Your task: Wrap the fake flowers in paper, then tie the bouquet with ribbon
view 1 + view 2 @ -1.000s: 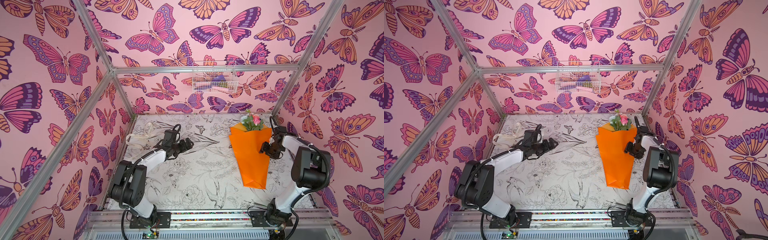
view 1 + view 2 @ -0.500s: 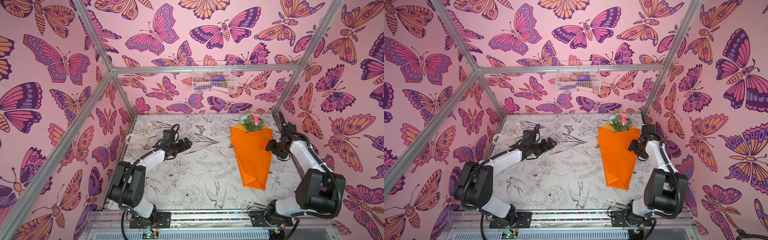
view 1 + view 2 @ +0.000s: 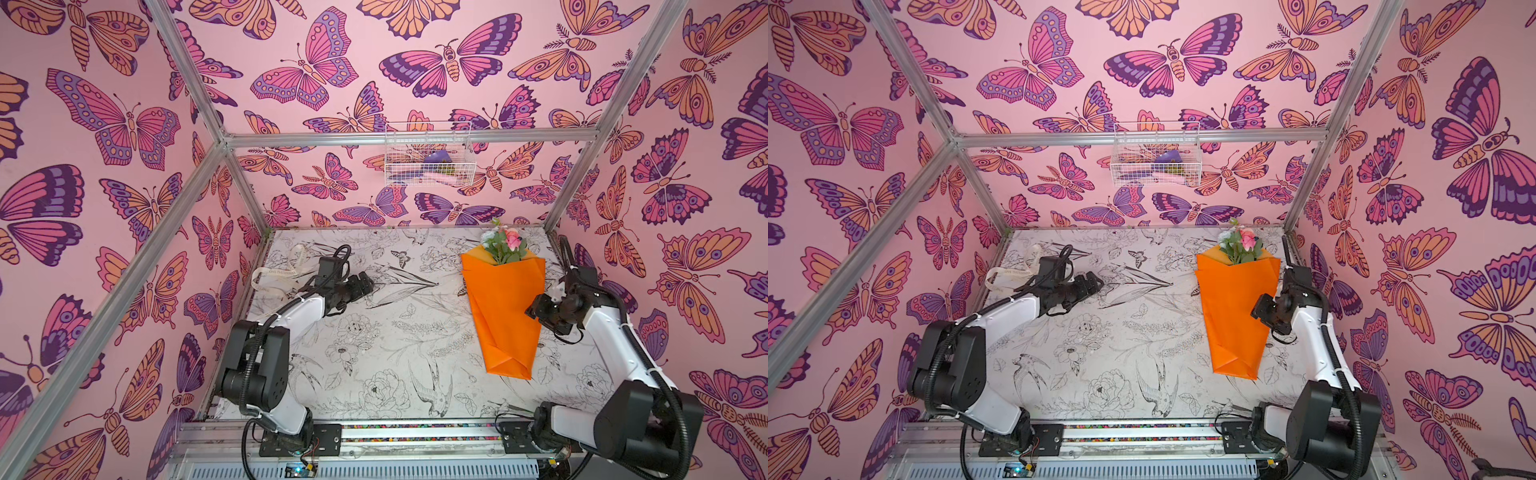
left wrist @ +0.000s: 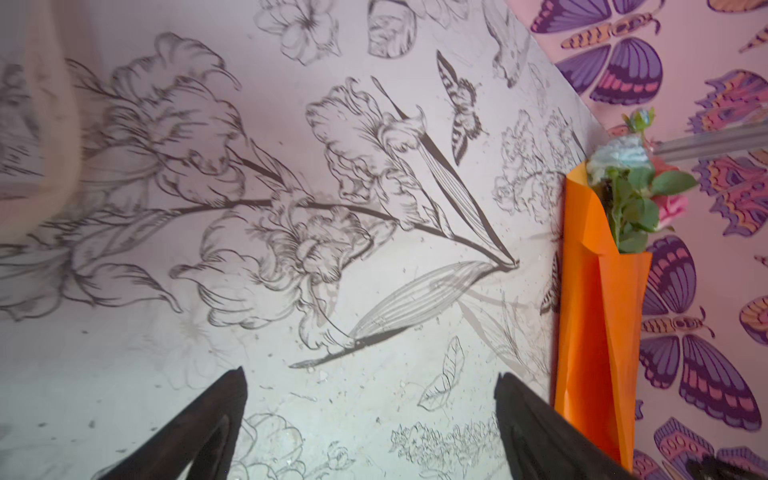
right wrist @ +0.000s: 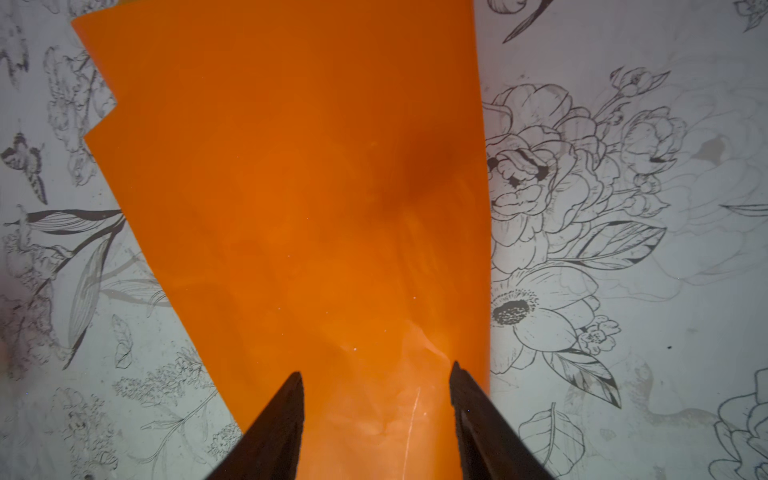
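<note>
Near side, left arm (image 3: 299,309): shoulder block low at the base rail, white forearm stretched forward and inward, nearly level. The left end effector (image 3: 365,284) at its tip points toward the middle, with a looped black cable (image 3: 343,253) just behind it. Its fingers (image 4: 216,415) are spread wide, with nothing between them.

Far side, right arm (image 3: 615,345): elbow folded low by the base rail, white forearm rising forward, wrist bent inward. The right end effector (image 3: 534,309) faces the other arm and tilts downward. Its fingers (image 5: 282,424) stand apart with a narrower gap than the left pair, clamped on nothing.
</note>
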{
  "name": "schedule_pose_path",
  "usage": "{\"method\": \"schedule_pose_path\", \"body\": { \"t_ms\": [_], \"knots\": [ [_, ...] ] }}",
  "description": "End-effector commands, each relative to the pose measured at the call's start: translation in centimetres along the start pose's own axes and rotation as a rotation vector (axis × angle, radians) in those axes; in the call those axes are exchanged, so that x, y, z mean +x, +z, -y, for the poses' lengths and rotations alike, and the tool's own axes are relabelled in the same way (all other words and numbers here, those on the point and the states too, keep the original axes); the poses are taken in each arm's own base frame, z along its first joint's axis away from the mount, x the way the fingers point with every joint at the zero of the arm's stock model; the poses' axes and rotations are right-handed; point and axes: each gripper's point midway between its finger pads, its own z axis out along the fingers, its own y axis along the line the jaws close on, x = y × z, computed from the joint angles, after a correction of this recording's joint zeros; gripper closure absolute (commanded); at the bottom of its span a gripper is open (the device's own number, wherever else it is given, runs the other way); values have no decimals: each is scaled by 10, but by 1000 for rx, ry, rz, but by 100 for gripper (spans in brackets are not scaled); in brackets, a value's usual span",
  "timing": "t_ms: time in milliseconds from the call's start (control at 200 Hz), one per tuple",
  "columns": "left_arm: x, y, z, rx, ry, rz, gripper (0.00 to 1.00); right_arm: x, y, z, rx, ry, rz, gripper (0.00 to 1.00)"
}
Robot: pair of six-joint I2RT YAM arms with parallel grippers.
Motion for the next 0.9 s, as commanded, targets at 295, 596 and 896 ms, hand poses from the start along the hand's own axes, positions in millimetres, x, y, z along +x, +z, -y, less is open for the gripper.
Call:
{"method": "schedule_pose_path", "body": {
  "t_ms": [295,596,896],
  "knots": [
    [-64,18,-82,-411,220,-43,17,5,-16,-31,-151,-21,14,39],
    [-74,53,-103,-478,231,-162,22,-5,-17,-39,-189,3,48,38],
    [-65,61,-101,-460,235,-238,81,-10,-26,-47,-230,-10,84,37]
  ]
}}
